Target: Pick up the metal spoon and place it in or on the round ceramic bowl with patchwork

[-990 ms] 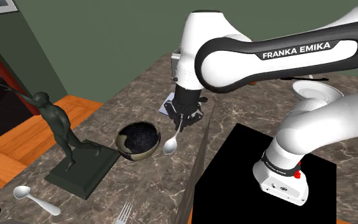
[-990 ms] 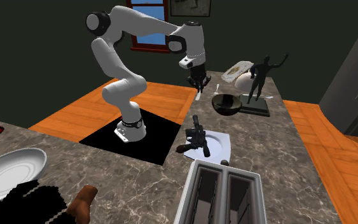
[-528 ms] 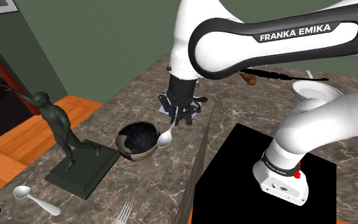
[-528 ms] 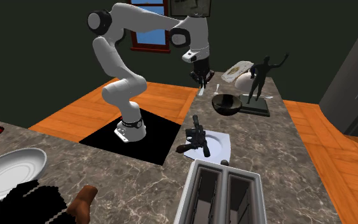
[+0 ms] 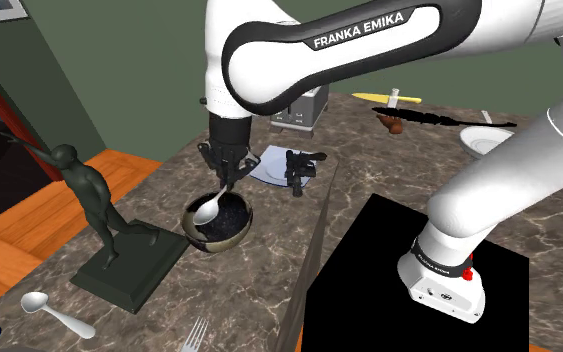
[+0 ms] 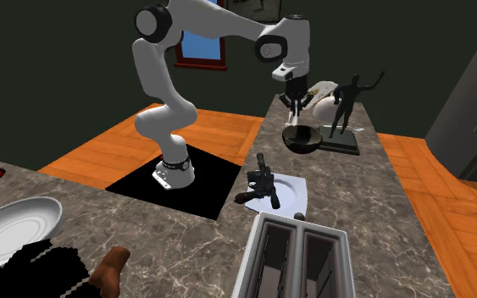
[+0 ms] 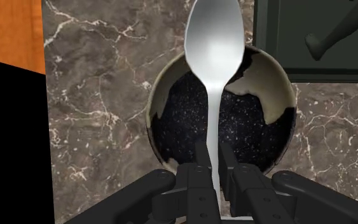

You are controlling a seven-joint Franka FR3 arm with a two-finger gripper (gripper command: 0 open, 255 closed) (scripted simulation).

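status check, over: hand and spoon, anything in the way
Hand shut on spoon. Spoon held over bowl, not yet released. Statue beside bowl, clear of spoon.

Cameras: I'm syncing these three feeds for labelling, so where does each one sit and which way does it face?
Shoulder view: beside the black stand, looking down over the marble counter at the bowl; the arm shows, base and upper links.
Second exterior view: across the counter behind the toaster, facing the whole arm.
Wrist view: on the hand, looking down along the gripper, shut on the spoon, into the bowl.
Shared: both exterior views show the dark statue beside the bowl.
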